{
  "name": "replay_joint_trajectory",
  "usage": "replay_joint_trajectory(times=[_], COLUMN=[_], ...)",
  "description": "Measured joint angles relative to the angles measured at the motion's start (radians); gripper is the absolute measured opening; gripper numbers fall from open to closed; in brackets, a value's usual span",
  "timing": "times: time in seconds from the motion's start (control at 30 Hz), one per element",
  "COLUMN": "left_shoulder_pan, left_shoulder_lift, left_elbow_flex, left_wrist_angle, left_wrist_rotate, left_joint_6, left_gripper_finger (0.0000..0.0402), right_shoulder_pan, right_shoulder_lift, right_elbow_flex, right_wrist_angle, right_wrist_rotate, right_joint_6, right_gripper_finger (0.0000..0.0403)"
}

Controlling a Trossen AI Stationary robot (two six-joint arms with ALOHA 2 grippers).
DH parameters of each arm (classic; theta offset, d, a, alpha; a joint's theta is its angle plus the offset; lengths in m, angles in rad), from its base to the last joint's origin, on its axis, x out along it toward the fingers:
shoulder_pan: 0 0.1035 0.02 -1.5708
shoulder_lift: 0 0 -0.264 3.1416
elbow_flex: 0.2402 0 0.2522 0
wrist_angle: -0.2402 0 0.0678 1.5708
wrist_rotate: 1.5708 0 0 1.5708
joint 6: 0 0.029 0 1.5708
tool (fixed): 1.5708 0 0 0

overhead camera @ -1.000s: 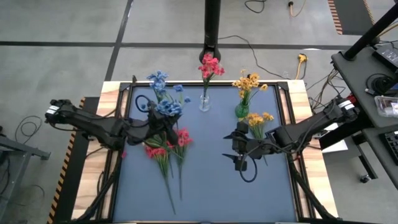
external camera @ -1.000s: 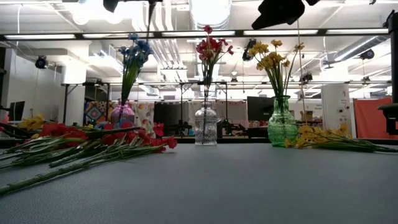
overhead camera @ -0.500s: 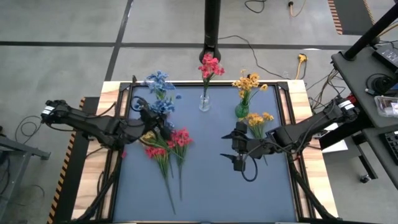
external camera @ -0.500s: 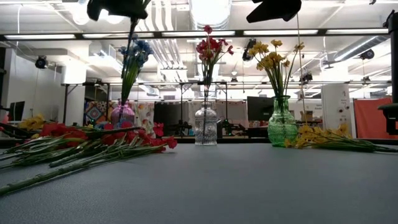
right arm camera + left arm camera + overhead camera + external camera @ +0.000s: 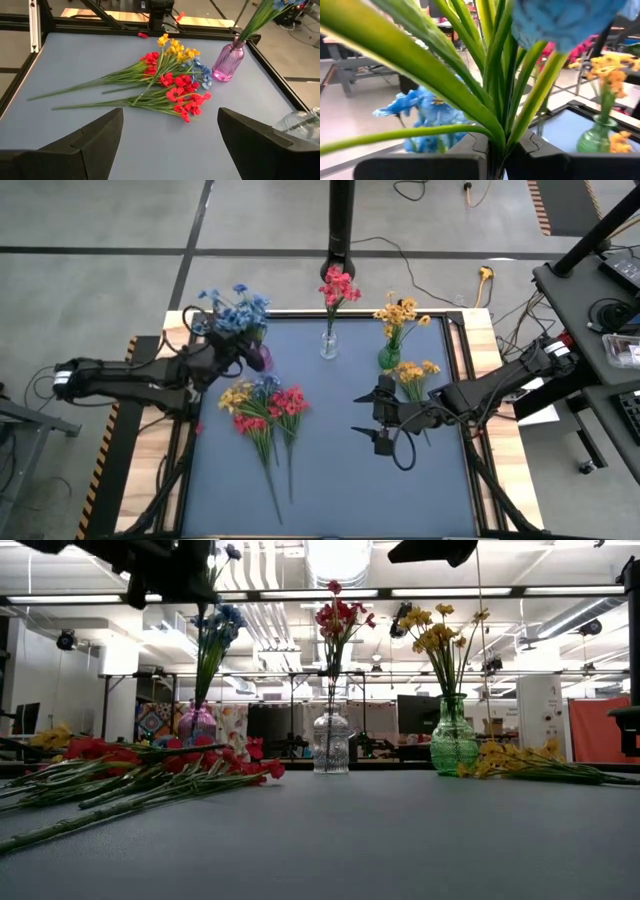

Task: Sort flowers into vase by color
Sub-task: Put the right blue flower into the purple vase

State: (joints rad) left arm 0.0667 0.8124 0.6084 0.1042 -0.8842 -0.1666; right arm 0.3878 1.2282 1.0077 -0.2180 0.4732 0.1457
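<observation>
Leftward since before, the left gripper [image 5: 232,348] clamps blue flowers [image 5: 232,313] over the pink vase [image 5: 260,358]; right gripper [image 5: 372,416] gapes mid-table; no writing legible.

The table top [image 5: 330,480] looked like matt blue-grey cloth, edged by pale wood [image 5: 486,340]. The three vases, purple [image 5: 228,62] ribbed, clear [image 5: 330,743] and green [image 5: 453,738], were glossy glass (or plastic). Flowers [image 5: 170,90] looked plasticky.
</observation>
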Motion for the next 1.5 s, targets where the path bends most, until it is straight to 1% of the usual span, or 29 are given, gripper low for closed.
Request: replay_joint_trajectory(times=[0.1, 0.23, 0.43, 0.57, 0.97, 1.1, 1.37, 1.5], left_shoulder_pan=[0.039, 0.062, 0.068, 0.069, 0.126, 0.129, 0.137, 0.137], left_shoulder_lift=[-0.002, -0.001, 0.001, 0.001, 0.003, 0.004, 0.004, 0.004], left_elbow_flex=[-0.019, -0.033, -0.048, -0.048, -0.087, -0.089, -0.11, -0.141], left_wrist_angle=[0.015, 0.034, 0.093, 0.135, 0.142, 0.154, 0.164, 0.209], left_wrist_rotate=[0.005, 0.013, 0.013, 0.039, 0.051, 0.089, 0.091, 0.091], left_joint_6=[0.026, 0.063, 0.126, 0.181, 0.158, 0.158, 0.156, 0.15], left_gripper_finger=[0.0011, 0.0011, 0.0011, 0.0011, 0.0011, 0.0011, 0.0011, 0.0011], right_shoulder_pan=[0.0, 0.0, -0.001, -0.004, -0.004, -0.004, -0.004, -0.004], right_shoulder_lift=[0.0, 0.0, 0.0, 0.0, 0.0, 0.0, 0.0, 0.0], right_elbow_flex=[0.0, -0.002, -0.003, -0.004, -0.007, -0.008, -0.009, -0.01], right_wrist_angle=[0.0, 0.0, 0.0, 0.0, 0.0, 0.0, 0.0, 0.0], right_wrist_rotate=[0.0, 0.0, 0.0, 0.0, 0.001, 0.001, 0.0, 0.0], right_joint_6=[0.001, 0.003, 0.003, 0.004, 0.014, 0.013, 0.013, 0.013], right_gripper_finger=[0.0318, 0.0318, 0.0318, 0.0318, 0.0318, 0.0318, 0.0318, 0.0318])
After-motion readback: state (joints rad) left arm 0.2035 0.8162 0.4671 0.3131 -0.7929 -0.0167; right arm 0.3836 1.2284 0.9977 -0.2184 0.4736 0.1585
